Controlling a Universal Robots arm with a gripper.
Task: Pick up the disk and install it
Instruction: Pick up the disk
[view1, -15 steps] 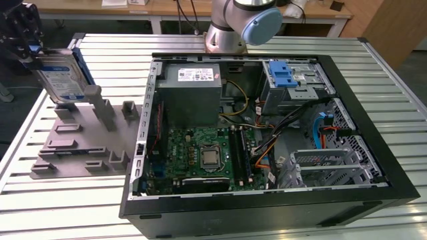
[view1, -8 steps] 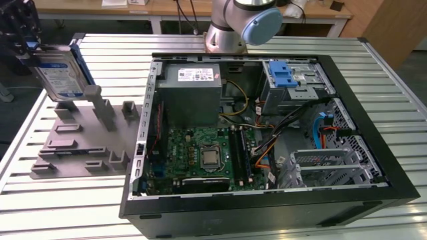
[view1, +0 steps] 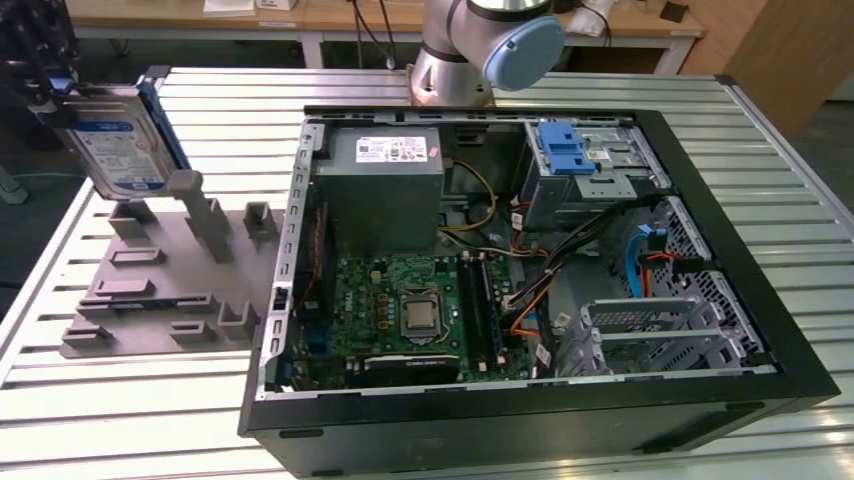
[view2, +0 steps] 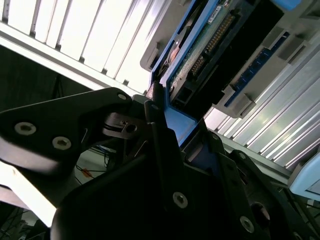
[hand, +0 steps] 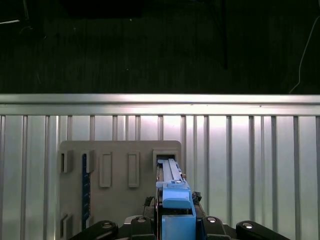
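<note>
Silver disk (view1: 120, 145) with white-and-blue label, blue carrier frame, upright, clamped in claw (hand: 176, 222)

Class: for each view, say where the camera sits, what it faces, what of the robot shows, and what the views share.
Exterior view: off the arm, high, looking down on the table, open case, holder and disk; the arm shows beyond the case.
First wrist view: on the wrist, looking along the disk to the holder; the gripper shows, shut on the disk.
Second wrist view: on the wrist, close beside the gripper, facing the disk's circuit-board side.
Shared: all three show disk and table.
</note>
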